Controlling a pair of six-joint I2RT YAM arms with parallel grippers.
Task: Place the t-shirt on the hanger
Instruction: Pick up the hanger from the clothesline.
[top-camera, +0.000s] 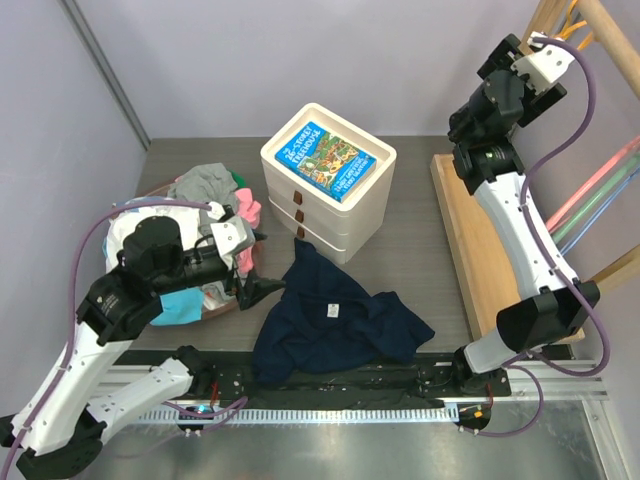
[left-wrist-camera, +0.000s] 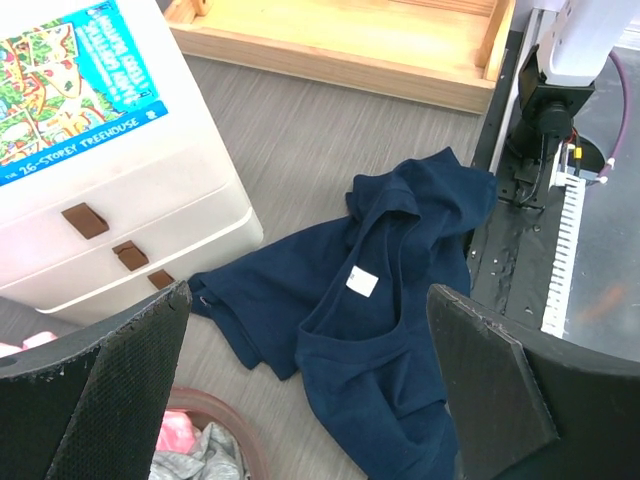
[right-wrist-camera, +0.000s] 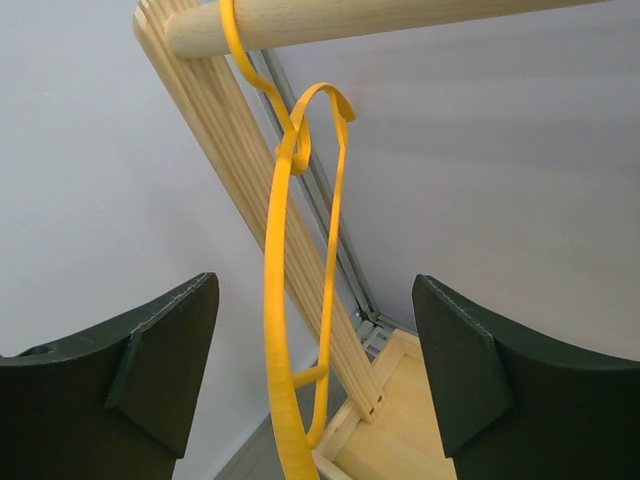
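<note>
**A:** What should you mind now?

**B:** Leave the t-shirt (top-camera: 335, 325) crumpled on the table (top-camera: 420, 270) by the white drawers (top-camera: 330, 200). It lies under your left gripper (left-wrist-camera: 308, 300), which is spread and empty. Your right gripper (right-wrist-camera: 312, 290), also spread, has the hanger (right-wrist-camera: 276, 300) between its fingers on the wooden rod (right-wrist-camera: 400, 15). Close below the hook and lift clear.

**A:** And the shirt?

**B:** Plain navy, with a small white label (left-wrist-camera: 361, 283) showing.

The hanger (right-wrist-camera: 271, 300) runs off the right wrist view's bottom edge.
</note>
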